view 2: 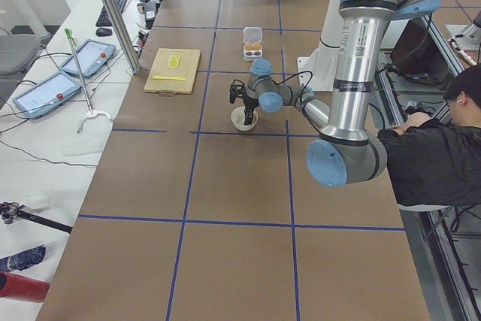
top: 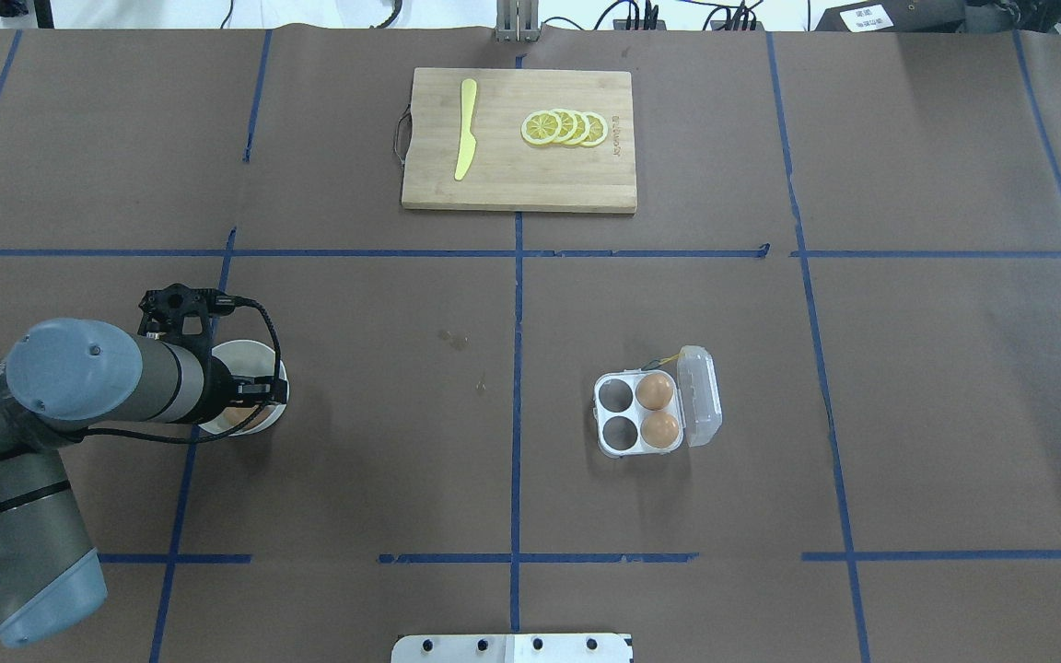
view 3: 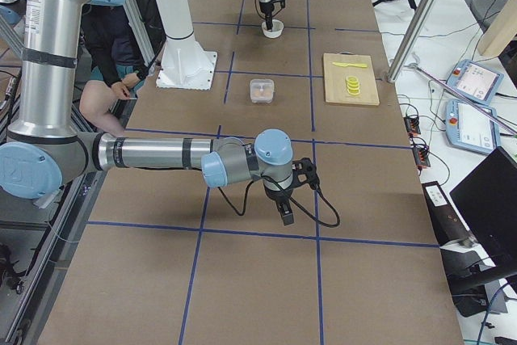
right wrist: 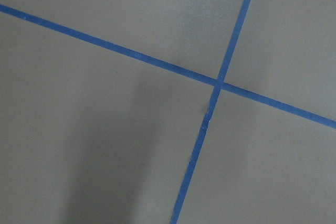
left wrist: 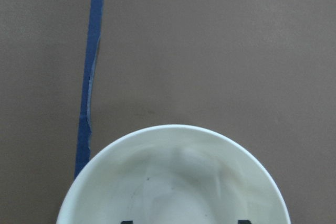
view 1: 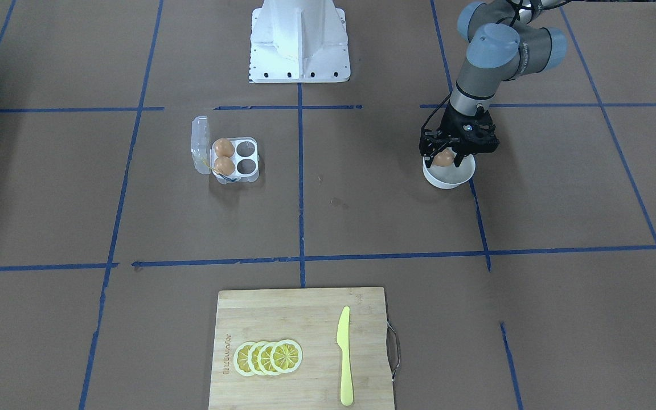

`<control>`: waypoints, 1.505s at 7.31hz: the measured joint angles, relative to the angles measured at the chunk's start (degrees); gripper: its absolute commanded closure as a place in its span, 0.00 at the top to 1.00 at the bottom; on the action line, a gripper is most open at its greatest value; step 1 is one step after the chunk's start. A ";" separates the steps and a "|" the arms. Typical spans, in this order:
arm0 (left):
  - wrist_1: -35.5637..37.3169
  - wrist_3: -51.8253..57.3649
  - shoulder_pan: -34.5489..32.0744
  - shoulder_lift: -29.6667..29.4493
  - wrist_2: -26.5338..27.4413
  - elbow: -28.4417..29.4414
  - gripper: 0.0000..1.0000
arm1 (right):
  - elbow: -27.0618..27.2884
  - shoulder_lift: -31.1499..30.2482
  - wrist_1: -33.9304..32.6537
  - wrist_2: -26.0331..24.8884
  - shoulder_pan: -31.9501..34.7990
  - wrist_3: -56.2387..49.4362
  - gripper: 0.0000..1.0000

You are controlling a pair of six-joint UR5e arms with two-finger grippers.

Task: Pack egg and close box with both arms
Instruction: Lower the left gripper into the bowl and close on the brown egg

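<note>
**Left gripper** point(view 1: 454, 152): the jaws reach down into the white bowl point(view 1: 447, 177), one on each side of the egg point(view 1: 445, 158). Whether the pads press the shell or stand just off it cannot be told. The wrist view shows only two dark tips, apart, at its lower border, and no egg. The bowl sits in the table's left half, about midway between the robot's edge and the far edge.

**Handling, as judged:** the egg is light, rigid, smooth and brittle. It is best held across its widest girth with gentle force, since a grip near either end would likely let it slip.

**Box** point(view 1: 245, 165): it lies just right of the table's centre. The lid point(view 1: 200, 145) stands open on the side toward the right end. Two eggs point(view 1: 224, 148) fill the cups beside the hinge and two cups are bare. The thin plastic probably slides if pushed. The yellow string point(top: 664, 357) is barely discernible.

**Right gripper** point(view 3: 287, 209): it hangs well above the tabletop toward the right end, and its fingers are fully open.

**Far edge, centre:** the cutting board point(view 1: 282, 319), with lemon slices point(view 1: 268, 357) and a yellow knife point(view 1: 344, 356).
</note>
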 measured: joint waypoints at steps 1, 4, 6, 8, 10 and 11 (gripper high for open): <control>0.00 0.28 0.44 0.02 0.00 -0.07 0.75 | 0.00 0.02 0.00 -0.04 0.00 0.00 1.00; 0.04 1.29 0.95 0.07 -0.08 -0.15 0.49 | 0.00 0.08 0.00 -0.04 0.00 0.00 1.00; 0.15 1.38 0.88 0.11 -0.09 -0.49 0.22 | 0.06 0.09 0.00 -0.07 0.00 0.02 1.00; 0.17 1.39 0.70 0.16 -0.09 -0.59 0.22 | 0.09 0.09 0.00 -0.07 -0.01 0.08 1.00; 0.18 1.41 0.02 0.20 -0.11 -1.06 0.22 | 0.08 0.15 0.00 -0.07 -0.03 0.09 1.00; 0.18 1.47 -0.97 0.21 -0.16 -1.76 0.22 | 0.05 0.19 0.00 -0.07 -0.04 0.09 1.00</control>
